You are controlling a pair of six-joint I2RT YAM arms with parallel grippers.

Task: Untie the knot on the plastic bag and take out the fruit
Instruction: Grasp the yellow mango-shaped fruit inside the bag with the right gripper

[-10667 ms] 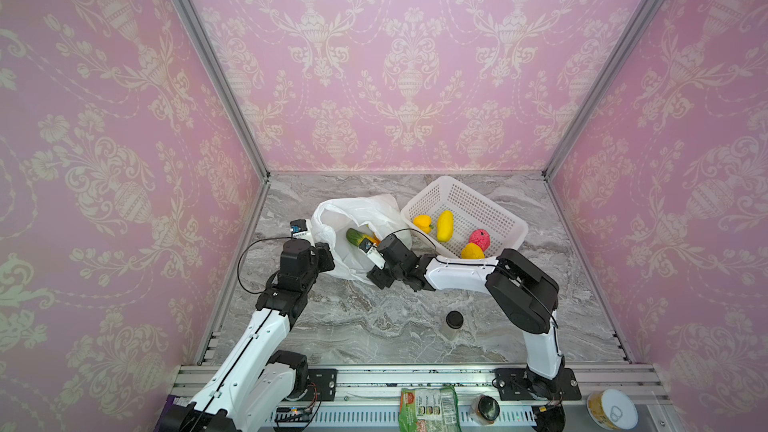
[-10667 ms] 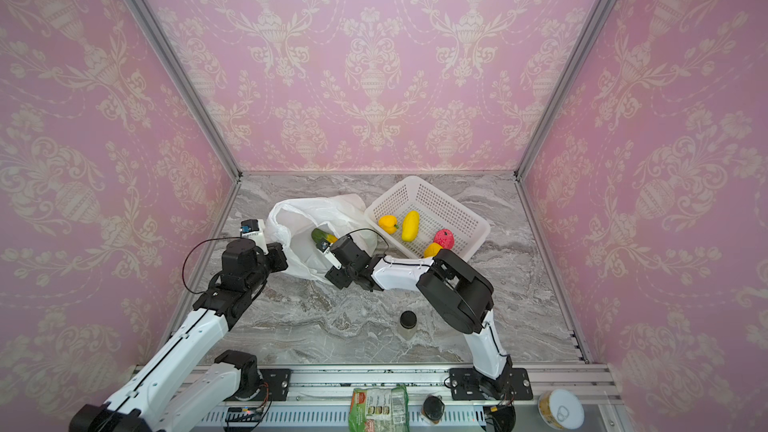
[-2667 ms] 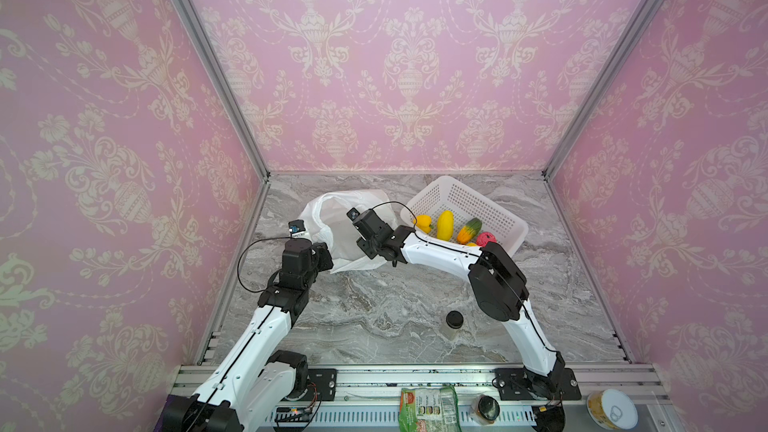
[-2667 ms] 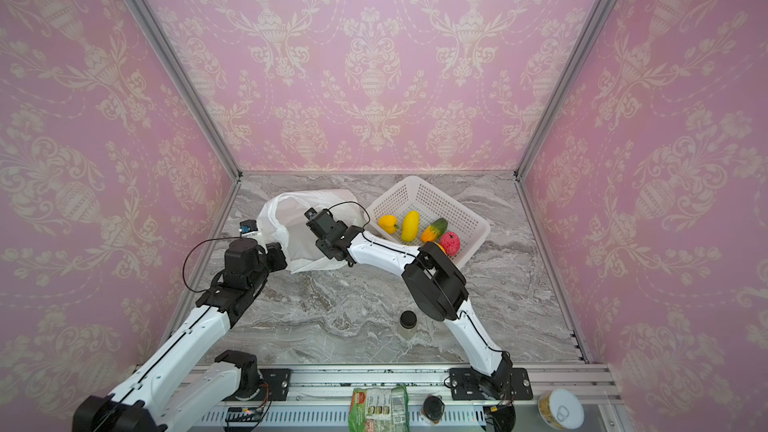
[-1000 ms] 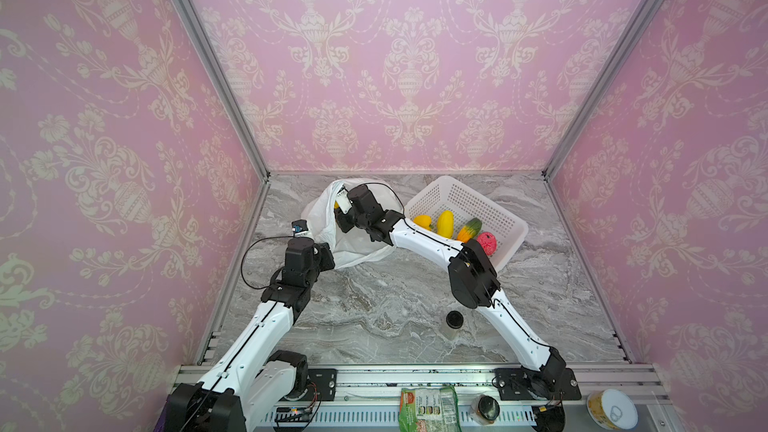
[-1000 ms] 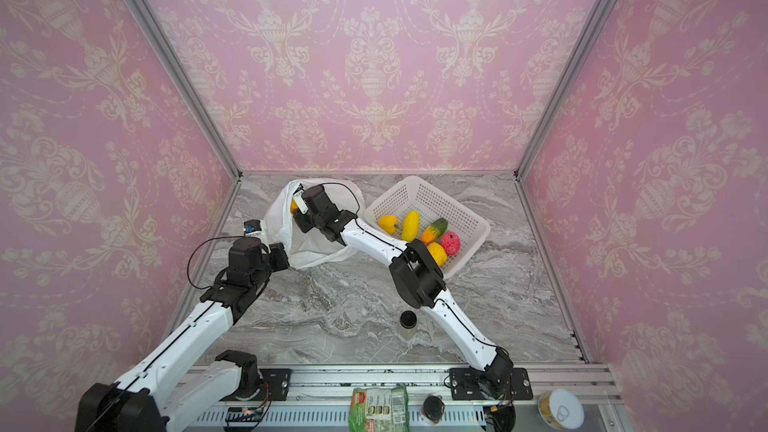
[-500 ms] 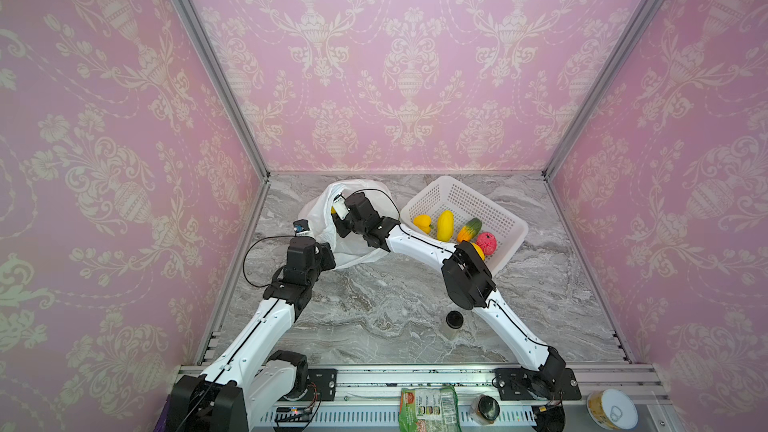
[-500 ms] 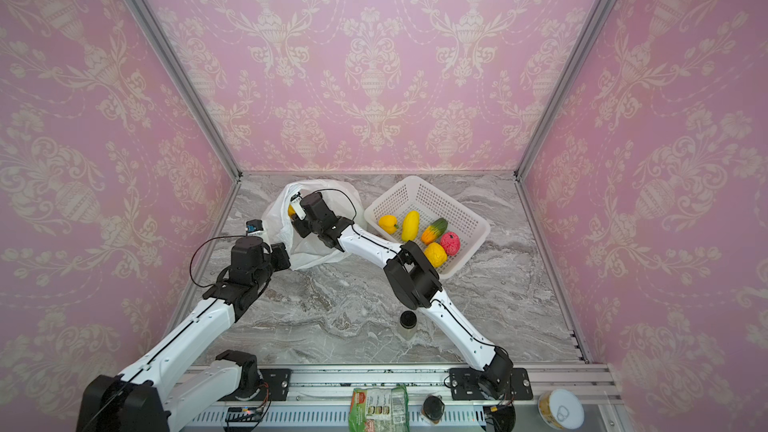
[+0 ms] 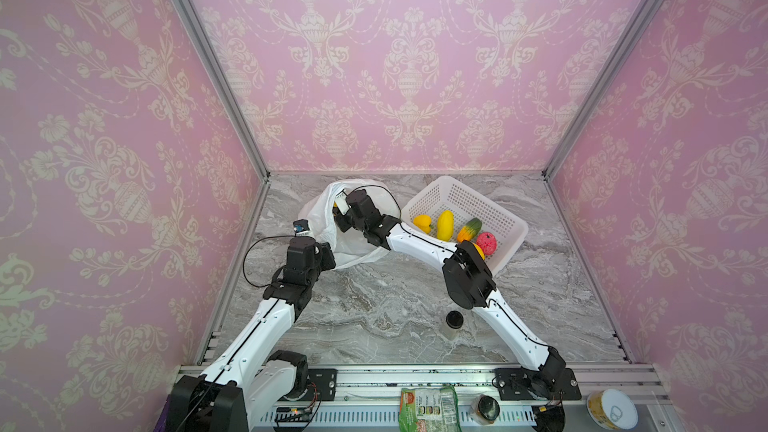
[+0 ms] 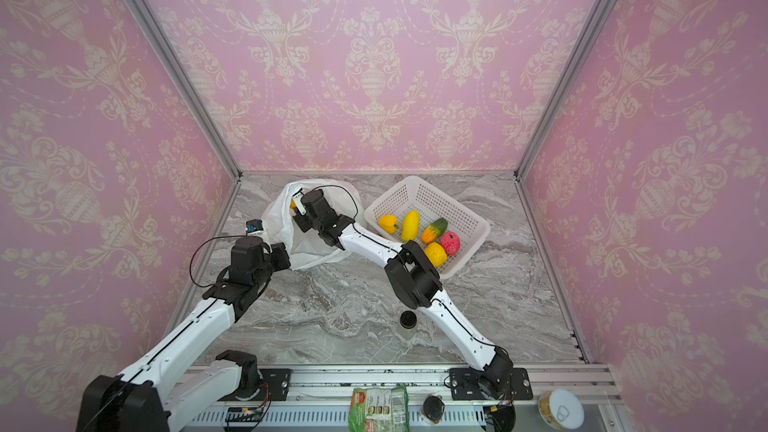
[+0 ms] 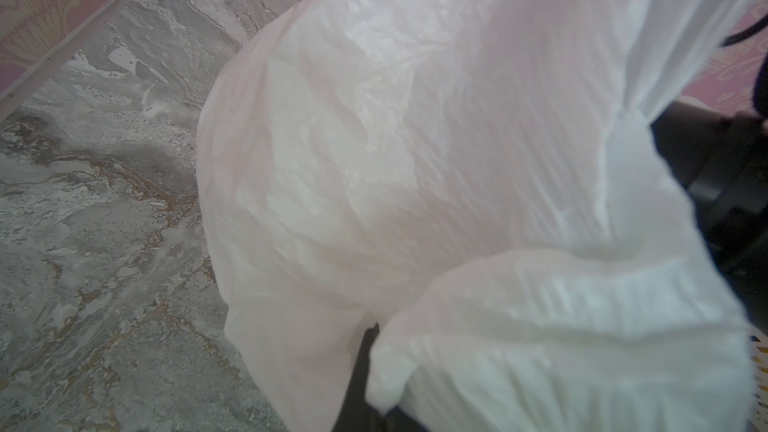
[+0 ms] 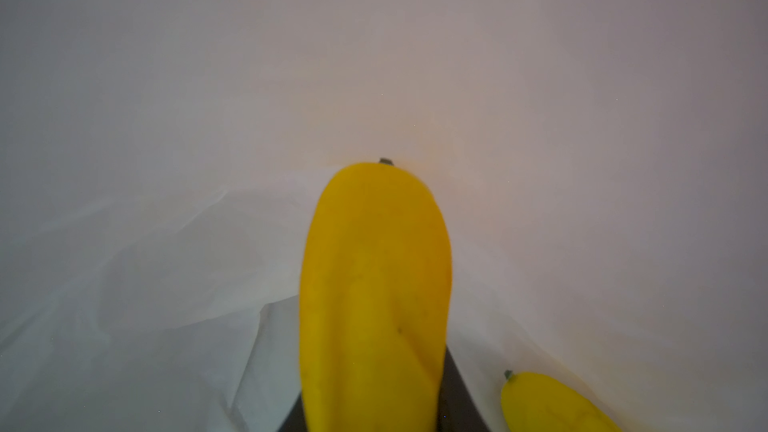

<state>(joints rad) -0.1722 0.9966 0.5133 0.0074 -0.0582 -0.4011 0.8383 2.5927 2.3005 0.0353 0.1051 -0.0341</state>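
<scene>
Nearest my base and well in front of the plastic bag (image 9: 353, 249), a black-lidded jar (image 9: 454, 320) stands alone on the marble table (image 9: 374, 297). At the bag's near-left edge, my left gripper (image 9: 327, 253) is pressed together on a fold of the plastic. Only the left wrist view confirms this: it shows one dark finger (image 11: 360, 367) with film bunched over it, and the bag's outer wall fills most of the frame. In both top views the bag's mouth stands open and my right gripper (image 9: 338, 221) reaches into it from the right, its tips hidden by the plastic. The right wrist view supplies what those cannot: the jaws pinch a long yellow fruit (image 12: 374, 292) inside the bag, and a second yellow fruit (image 12: 548, 403) lies near it on the film. Just beside the bag on its right, the white basket (image 9: 440, 195) holds five pieces of fruit (image 9: 445, 225): two yellow, one green-orange, one pink-red and one orange.
</scene>
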